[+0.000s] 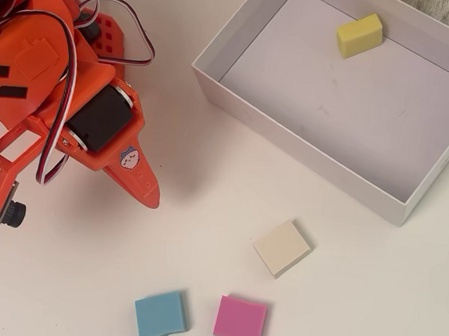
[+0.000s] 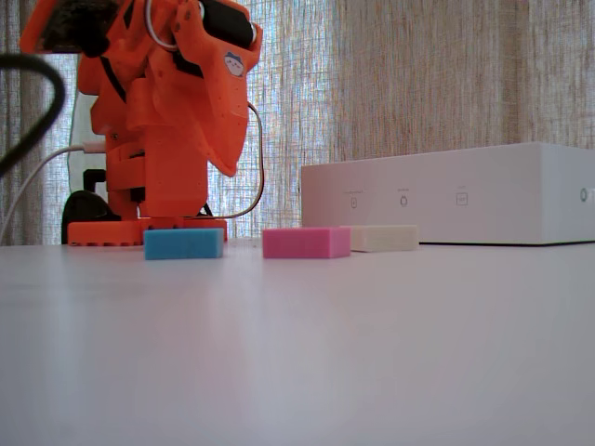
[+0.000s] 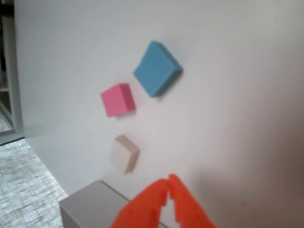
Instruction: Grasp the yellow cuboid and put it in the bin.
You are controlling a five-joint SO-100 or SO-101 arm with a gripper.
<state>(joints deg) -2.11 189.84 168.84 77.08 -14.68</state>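
Note:
The yellow cuboid (image 1: pixel 359 34) lies inside the bin (image 1: pixel 236 31), near its far wall in the overhead view. The bin's walls hide it in the fixed view, where the bin (image 2: pixel 446 195) stands at the right. My orange gripper (image 1: pixel 148 189) is shut and empty, raised above the table to the left of the bin. In the wrist view its fingertips (image 3: pixel 168 183) meet, with a corner of the bin (image 3: pixel 90 204) just beside them. In the fixed view the gripper (image 2: pixel 232 167) points down, well above the table.
Three other blocks lie on the white table in front of the bin: a cream one (image 1: pixel 281 248), a pink one (image 1: pixel 239 319) and a blue one (image 1: pixel 160 315). The arm's base (image 2: pixel 139 228) stands at the left. A curtain hangs behind.

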